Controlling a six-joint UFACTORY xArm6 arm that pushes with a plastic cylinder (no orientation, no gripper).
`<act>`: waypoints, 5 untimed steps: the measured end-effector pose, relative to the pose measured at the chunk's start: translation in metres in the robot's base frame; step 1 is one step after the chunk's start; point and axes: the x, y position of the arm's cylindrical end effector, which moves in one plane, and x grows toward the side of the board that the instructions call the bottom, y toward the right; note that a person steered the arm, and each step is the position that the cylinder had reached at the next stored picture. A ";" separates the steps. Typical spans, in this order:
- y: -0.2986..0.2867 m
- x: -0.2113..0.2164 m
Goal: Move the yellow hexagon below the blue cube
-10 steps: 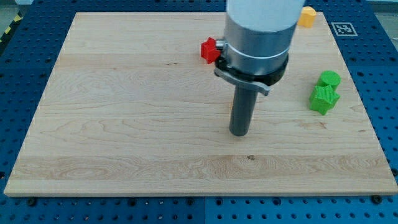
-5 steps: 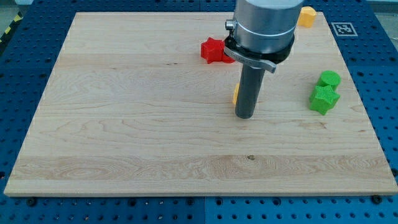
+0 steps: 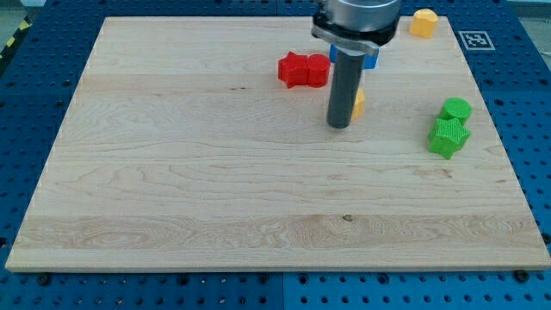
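- The wooden board [image 3: 172,172] lies on a blue pegboard table [image 3: 26,129].
- Two red blocks [image 3: 303,70] sit side by side, touching, towards the view's top.
- My tip [image 3: 340,126] rests on the board, just right of the red pair and below it; I end in a plain rod, with no jaws to open or close.
- The yellow hexagon [image 3: 358,103] peeks out at my rod's right edge, seemingly touching it, mostly hidden.
- The blue cube [image 3: 371,59] shows just above it, partly behind my arm.
- Another yellow block [image 3: 423,22] sits at the top edge.
- Two green blocks [image 3: 451,126] touch at the right.

No legible text (marker unreadable)
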 end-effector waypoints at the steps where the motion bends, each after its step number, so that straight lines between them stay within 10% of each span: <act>1: 0.021 -0.021; 5: 0.024 -0.098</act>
